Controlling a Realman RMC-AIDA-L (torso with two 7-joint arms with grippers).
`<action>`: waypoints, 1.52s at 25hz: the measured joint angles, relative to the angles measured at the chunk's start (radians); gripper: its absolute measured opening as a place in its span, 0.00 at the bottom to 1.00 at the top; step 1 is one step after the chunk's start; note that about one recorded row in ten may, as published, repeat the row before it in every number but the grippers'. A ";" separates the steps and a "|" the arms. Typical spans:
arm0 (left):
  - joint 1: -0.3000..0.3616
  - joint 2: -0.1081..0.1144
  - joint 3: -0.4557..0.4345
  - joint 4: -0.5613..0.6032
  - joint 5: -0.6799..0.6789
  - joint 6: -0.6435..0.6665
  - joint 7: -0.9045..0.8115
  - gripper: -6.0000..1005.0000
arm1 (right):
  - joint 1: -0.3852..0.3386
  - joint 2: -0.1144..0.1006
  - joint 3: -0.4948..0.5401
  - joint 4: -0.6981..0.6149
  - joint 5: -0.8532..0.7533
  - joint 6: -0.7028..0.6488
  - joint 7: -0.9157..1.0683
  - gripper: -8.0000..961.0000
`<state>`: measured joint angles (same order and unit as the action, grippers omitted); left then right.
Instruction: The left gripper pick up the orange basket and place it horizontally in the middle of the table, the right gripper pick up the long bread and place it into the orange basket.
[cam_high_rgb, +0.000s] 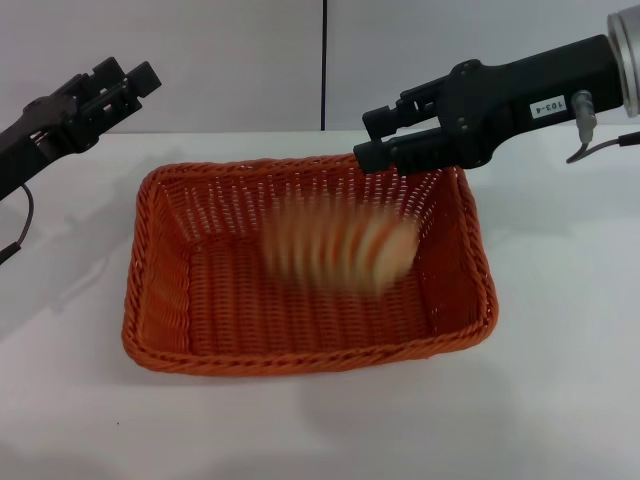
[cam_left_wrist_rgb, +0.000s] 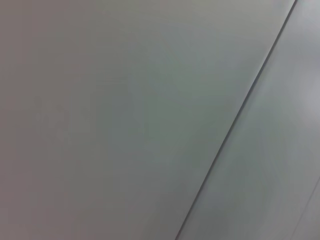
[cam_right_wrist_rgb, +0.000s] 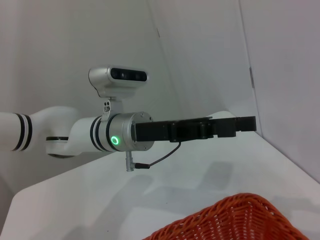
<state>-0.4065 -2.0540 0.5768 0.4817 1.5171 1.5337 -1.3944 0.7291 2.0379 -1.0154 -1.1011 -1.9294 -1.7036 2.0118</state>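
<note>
Grey wall panels with one dark vertical seam back a white tabletop (cam_high_rgb: 560, 400) in the head view. On it sits the orange basket (cam_high_rgb: 160, 300), its long axis running side to side, roughly central. The long bread (cam_high_rgb: 340, 245) shows as a smeared streak inside the basket's outline, toward its right half, apparently in mid-air above the woven floor; its long axis lies roughly along the basket's. I judge it is dropping in, so the placing is all but done. The right claw (cam_high_rgb: 375, 140) hovers over the basket's far right corner, just above and behind the bread, its fingers apart and holding nothing. The left claw (cam_high_rgb: 120, 85) hangs beyond the basket's far left corner, well clear of the rim; its fingers are apart. The right arm is plainly the nearer one to the bread.

From the left wrist, only grey wall and a slanting dark seam appear; no basket, no bread.

From the right wrist, a stretch of the basket's braided rim (cam_right_wrist_rgb: 235, 217) shows low down, and past it the left claw (cam_right_wrist_rgb: 245, 123) on its white arm, held out level above the tabletop (cam_right_wrist_rgb: 90, 195). Its finger state is not readable there. The bread is out of sight.
</note>
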 joint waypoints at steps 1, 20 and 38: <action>0.000 0.000 0.000 0.000 0.000 0.000 0.000 0.81 | -0.002 0.000 0.001 0.000 0.001 -0.001 0.000 0.45; 0.012 -0.005 -0.019 -0.004 -0.019 0.012 0.064 0.81 | -0.240 0.025 0.230 0.078 0.266 0.003 -0.366 0.77; 0.028 -0.016 -0.236 -0.454 -0.432 0.154 0.924 0.81 | -0.450 0.033 0.791 0.749 0.652 0.015 -1.162 0.77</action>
<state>-0.3781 -2.0703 0.3410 0.0280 1.0848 1.6874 -0.4701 0.2795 2.0707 -0.2240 -0.3521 -1.2770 -1.6882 0.8499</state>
